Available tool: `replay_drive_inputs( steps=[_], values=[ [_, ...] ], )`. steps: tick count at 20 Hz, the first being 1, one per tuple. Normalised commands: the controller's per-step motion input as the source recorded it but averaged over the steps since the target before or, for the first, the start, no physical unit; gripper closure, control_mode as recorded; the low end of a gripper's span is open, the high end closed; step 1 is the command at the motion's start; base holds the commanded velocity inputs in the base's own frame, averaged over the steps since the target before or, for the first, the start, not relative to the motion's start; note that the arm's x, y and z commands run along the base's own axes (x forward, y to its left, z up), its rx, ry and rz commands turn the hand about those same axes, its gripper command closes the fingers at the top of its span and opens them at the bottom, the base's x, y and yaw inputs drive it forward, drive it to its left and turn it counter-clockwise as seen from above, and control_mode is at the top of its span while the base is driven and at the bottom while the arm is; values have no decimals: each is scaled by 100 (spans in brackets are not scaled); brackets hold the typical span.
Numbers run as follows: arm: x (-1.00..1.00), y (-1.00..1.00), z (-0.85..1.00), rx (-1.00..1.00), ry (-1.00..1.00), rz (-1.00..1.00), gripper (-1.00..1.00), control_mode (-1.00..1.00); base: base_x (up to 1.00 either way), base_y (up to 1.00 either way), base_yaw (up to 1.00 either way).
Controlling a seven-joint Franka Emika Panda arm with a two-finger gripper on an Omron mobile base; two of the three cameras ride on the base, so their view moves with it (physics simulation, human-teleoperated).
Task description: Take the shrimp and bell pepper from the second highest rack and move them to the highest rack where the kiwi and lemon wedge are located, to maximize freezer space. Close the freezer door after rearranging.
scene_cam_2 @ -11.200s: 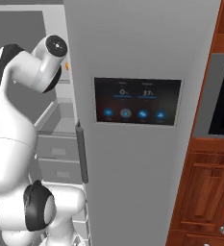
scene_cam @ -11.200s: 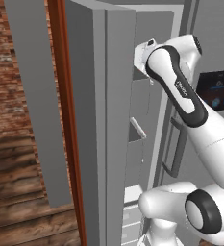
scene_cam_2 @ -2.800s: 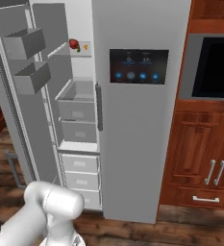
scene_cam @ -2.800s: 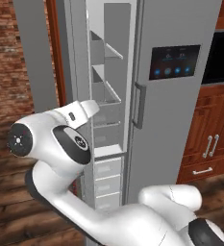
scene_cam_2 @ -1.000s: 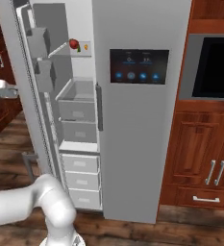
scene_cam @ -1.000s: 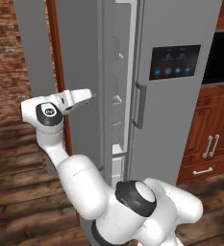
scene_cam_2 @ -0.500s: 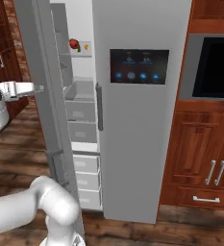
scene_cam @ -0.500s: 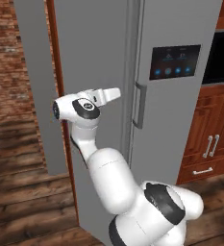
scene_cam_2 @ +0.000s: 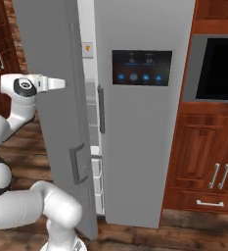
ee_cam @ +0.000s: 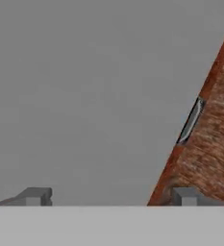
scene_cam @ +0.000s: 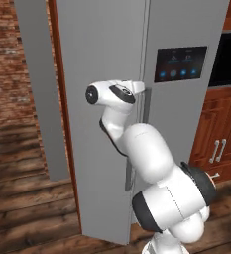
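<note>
Brick wall point(scene_cam: 8, 74) fills the far left of my left base view. Next comes the freezer door point(scene_cam: 102, 59), a plain grey slab swung nearly closed, with my arm's hand pressed flat against its outer face near the right edge. From the right base view the door point(scene_cam_2: 57, 54) stands ajar, its bar handle point(scene_cam_2: 77, 164) low on the edge, and a narrow slice of the white freezer point(scene_cam_2: 92, 108) interior shows in the gap. I cannot make out the racks or the shrimp in there. Right of that sits the door with the black touch panel point(scene_cam_2: 141, 67). In the hand view the fingers point(ee_cam: 36, 196) stand wide apart, holding nothing, against the grey door.
</note>
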Motion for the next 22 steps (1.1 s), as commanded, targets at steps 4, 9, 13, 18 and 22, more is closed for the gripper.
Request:
replay_drive_inputs(
  steps=[4,9,13,18,22],
  values=[
    [79,-3,24,17,0,3,-100,-100,0,0,0],
    [75,0,8,12,0,0,-100,-100,0,0,0],
    [44,0,0,7,0,5,-100,-100,0,0,0],
    [28,-9,0,10,-1,11,-100,-100,0,0,0],
    [34,-19,0,9,-1,10,-100,-100,0,0,0]
  ],
)
